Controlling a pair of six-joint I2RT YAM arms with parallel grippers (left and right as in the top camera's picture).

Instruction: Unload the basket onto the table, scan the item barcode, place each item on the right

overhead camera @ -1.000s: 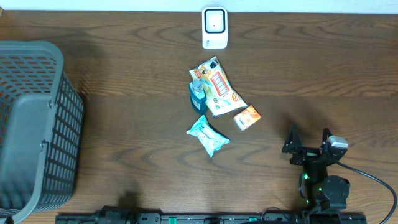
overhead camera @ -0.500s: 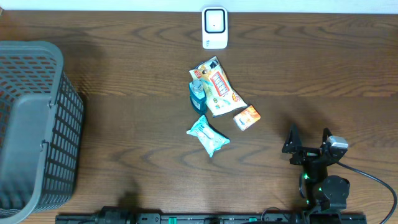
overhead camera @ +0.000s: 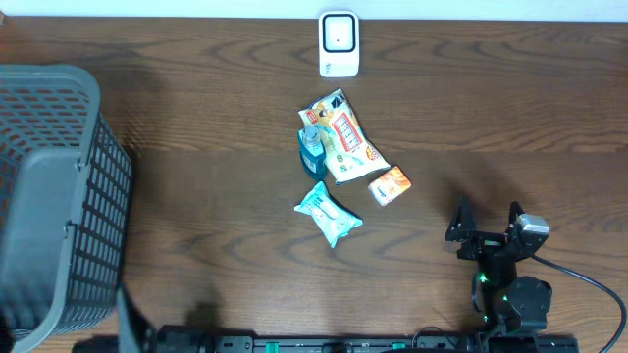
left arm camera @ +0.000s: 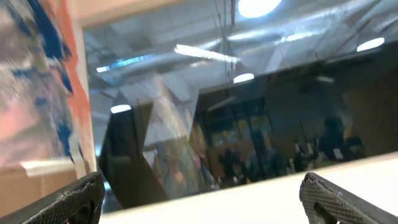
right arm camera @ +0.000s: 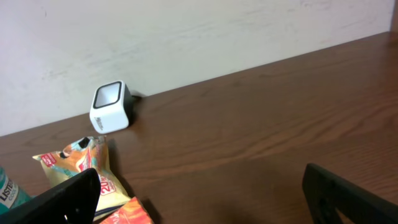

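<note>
Now the left arm (overhead camera: 130, 319) has appeared beside the basket (overhead camera: 103, 216).

Bare table (overhead camera: 196, 127) opens on both sides of the white scanner (overhead camera: 340, 44), and a strip of bare wood lies just in front of it. Nearer the arms, a cluster blocks the straight path: snack packet (overhead camera: 343, 135), teal bottle (overhead camera: 312, 149) against it, orange sachet (overhead camera: 390, 184), teal pouch (overhead camera: 329, 214). The grey basket (overhead camera: 49, 196) stands well left of the scanner.
</note>
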